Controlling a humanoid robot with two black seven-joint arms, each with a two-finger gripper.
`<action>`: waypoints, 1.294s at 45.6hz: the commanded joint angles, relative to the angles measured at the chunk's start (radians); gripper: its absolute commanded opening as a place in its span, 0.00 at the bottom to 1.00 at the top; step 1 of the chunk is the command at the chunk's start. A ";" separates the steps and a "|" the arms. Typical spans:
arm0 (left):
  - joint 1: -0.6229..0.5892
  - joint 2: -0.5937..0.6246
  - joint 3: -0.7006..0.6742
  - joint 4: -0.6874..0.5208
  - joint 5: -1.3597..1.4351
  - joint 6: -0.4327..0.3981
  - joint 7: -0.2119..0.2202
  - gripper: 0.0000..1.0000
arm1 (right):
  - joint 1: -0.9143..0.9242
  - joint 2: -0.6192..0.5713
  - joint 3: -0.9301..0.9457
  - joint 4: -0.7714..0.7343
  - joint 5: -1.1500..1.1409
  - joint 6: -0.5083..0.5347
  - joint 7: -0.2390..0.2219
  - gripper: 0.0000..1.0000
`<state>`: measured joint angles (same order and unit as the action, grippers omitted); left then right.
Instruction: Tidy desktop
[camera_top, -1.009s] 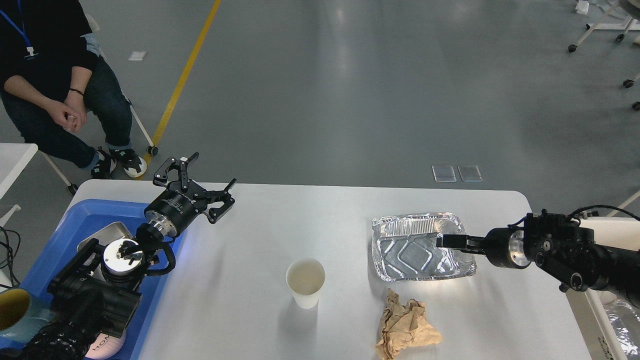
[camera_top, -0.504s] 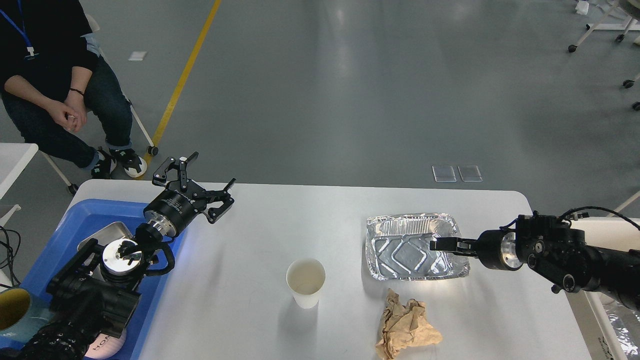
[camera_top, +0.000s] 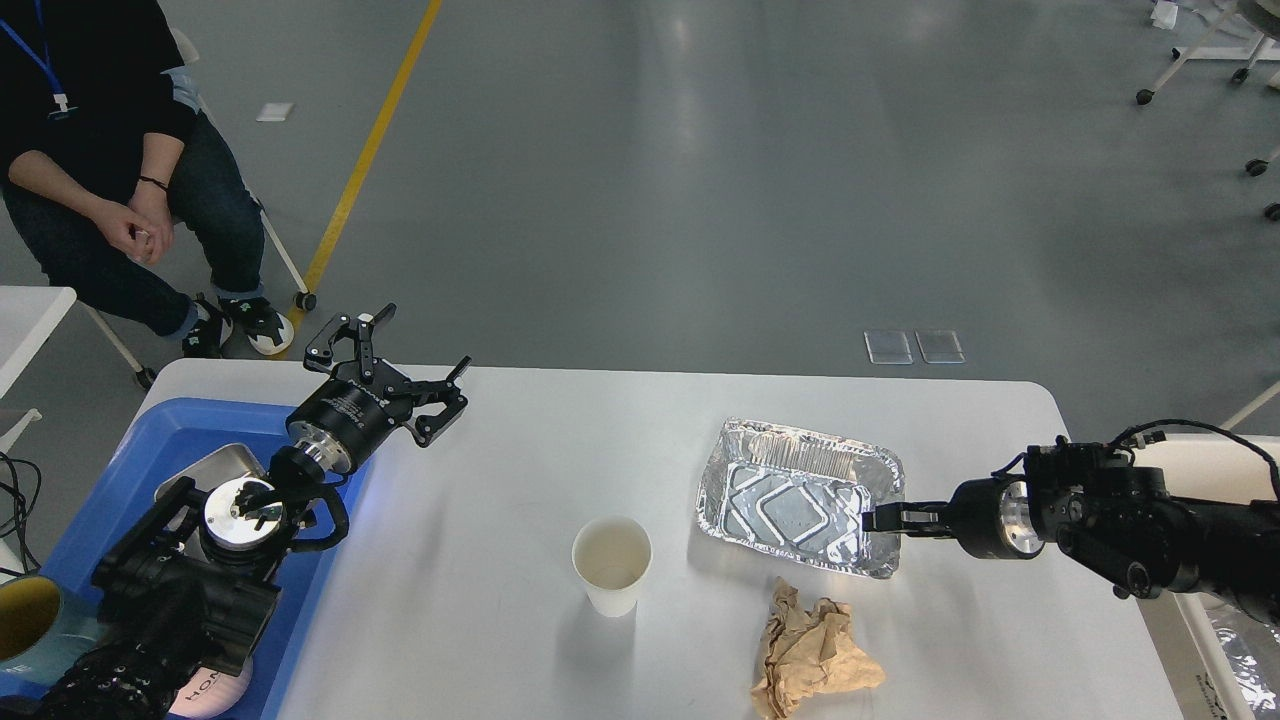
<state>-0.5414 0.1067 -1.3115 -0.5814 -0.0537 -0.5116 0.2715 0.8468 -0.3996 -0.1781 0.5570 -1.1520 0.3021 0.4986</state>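
Right gripper (camera_top: 872, 519) comes in from the right edge, fingers (camera_top: 885, 520) pinched on the near right rim of the foil tray (camera_top: 790, 495), so it's gripping the tray. The tray sits skewed on the counter (camera_top: 560, 430), its far left corner swung away from those fingers and its right end right at them. It looks bare inside, just the pressed pattern in the bottom.

Just below the right fingers, toward the near edge, there's a crumpled brown paper wad (camera_top: 812, 652), close to the tray's near rim but apart from it. Further left of those fingers, past the tray, a white paper cup (camera_top: 611, 565) stands upright, well clear of both the tray and the wad.

Left gripper (camera_top: 405, 360) hangs over the counter's far left corner, fingers (camera_top: 340, 335) spread wide open and holding nothing. The tray, wad and cup are well off to the right of them. Behind and below those fingers, toward the left edge, is a blue bin (camera_top: 165, 430) with a metal container (camera_top: 205, 468) in it, mostly hidden by the arm.

The counter itself is the big white top filling the lower half of the view, under both sets of fingers. A seated person (camera_top: 100, 150) is off past its far left corner
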 joint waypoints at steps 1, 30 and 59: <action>0.000 0.001 0.000 0.000 0.000 -0.001 0.000 1.00 | 0.000 0.001 -0.006 0.001 -0.002 0.002 0.009 0.10; 0.000 0.019 0.001 0.000 0.000 -0.001 0.003 1.00 | 0.014 0.012 -0.083 0.000 -0.006 0.011 0.070 0.00; -0.020 0.016 0.001 0.000 0.000 0.004 0.012 1.00 | 0.139 -0.087 -0.090 0.000 0.031 0.152 0.080 0.00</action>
<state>-0.5556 0.1252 -1.3091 -0.5814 -0.0537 -0.5098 0.2820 0.9624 -0.4421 -0.2709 0.5477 -1.1427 0.3972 0.5785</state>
